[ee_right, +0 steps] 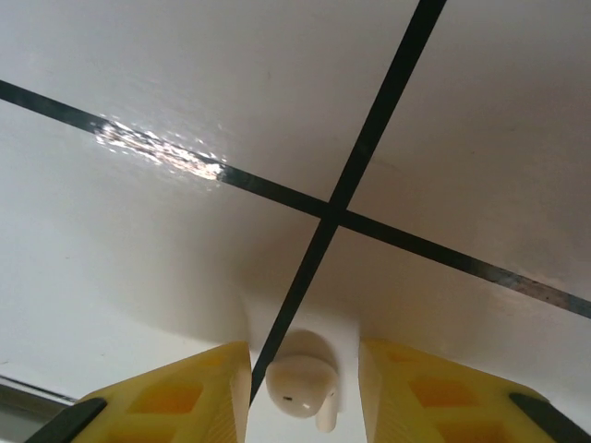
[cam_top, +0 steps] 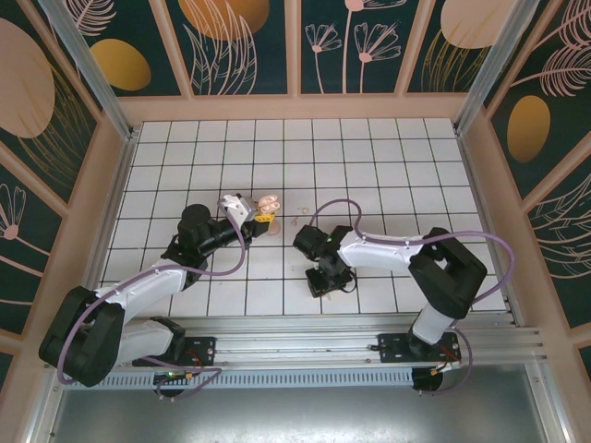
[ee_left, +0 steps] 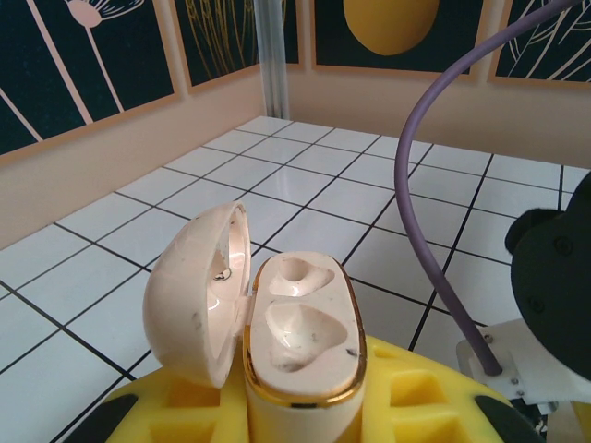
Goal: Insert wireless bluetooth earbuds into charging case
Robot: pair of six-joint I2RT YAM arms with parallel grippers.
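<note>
- The charging case (ee_left: 300, 337) stands upright in my left gripper (ee_left: 305, 411). It is clamped by its lower body between the yellow fingers (ee_left: 166, 411), a little left of the middle of the table (cam_top: 388, 166). Its base is held well clear of the tiles.
- Its lid (ee_left: 199, 295) is swung open to the left, and both wells (ee_left: 297, 275) are empty, so I judge the task to be at its start.
- One earbud (ee_right: 297, 386) lies on the tiles towards the near edge of the table, about midway along it and just beside a grout line.
- The step in hand is picking up this first earbud. My right gripper (ee_right: 303, 371) is set narrow, with a finger on each side of the earbud. A thin gap shows on both sides, so as far as I can see I am not gripping it.
- The next move calls for closing gently and squarely on the rounded head so the earbud does not squirt out sideways.
- After that I must lift it, carry it left to the case, and turn it so the stem goes down into the matching well.
- My right forearm reaches leftward across the near tiles, with the wrist bent so the fingers point straight down at the table.
- My left forearm angles up and right from its base, holding the case's opening upward and towards the right arm.
</note>
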